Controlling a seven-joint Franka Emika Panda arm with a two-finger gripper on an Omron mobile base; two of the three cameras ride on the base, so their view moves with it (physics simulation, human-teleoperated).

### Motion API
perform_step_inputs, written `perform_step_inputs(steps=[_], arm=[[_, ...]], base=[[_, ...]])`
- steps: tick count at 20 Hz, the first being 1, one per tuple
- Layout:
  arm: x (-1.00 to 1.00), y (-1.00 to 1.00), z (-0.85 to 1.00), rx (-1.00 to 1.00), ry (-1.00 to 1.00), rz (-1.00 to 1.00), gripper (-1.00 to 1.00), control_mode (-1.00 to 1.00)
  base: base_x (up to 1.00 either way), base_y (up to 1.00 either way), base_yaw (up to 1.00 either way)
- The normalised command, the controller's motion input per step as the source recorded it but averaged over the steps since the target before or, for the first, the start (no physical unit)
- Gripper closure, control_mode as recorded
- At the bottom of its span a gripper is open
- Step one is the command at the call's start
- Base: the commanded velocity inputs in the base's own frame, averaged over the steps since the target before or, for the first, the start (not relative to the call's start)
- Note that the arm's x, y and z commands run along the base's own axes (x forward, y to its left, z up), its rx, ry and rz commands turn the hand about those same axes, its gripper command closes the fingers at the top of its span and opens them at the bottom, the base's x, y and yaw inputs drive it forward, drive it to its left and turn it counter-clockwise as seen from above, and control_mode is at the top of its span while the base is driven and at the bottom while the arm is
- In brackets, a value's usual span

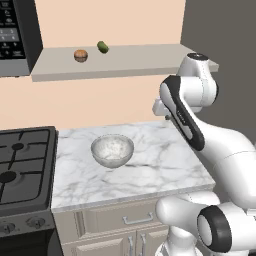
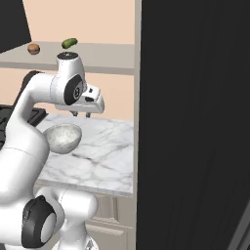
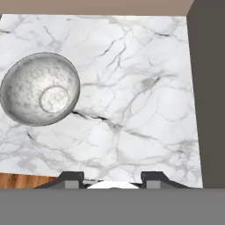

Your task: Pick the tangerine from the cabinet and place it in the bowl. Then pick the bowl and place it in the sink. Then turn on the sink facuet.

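Tangerine, small round orange-brown fruit, sits on the pale grey shelf board. White two-finger gripper, fingers apart and empty, hangs above the marble counter, partly hidden behind the arm.

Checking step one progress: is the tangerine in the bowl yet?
No. The tangerine sits on the cabinet shelf beside a green fruit, and the bowl on the counter is empty.

In the left base view, bare marble counter lay open right of the bowl. A dark wall closed the right. On the cabinet, upper frame, the tangerine and green fruit seemed apart.
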Motion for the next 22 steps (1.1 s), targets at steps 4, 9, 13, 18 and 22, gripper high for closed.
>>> perform_step_inputs(steps=[4,9,13,18,22], arm=[[-0.08,0.00,0.00,0.00,0.00,0.00,-1.00,-1.00],[-0.28,0.32,0.00,-0.02,-0.04,0.00,-1.00,-1.00],[0.00,0.96,0.13,-0.04,-0.23,0.00,-1.00,-1.00],[0.00,0.92,0.26,0.00,-0.21,0.05,-1.00,-1.00],[0.00,0.79,0.56,0.01,-0.17,0.16,-1.00,-1.00]], base=[[0.00,0.00,0.00],[0.00,0.00,0.00],[0.00,0.00,0.00],[0.00,0.00,0.00],[0.00,0.00,0.00]])
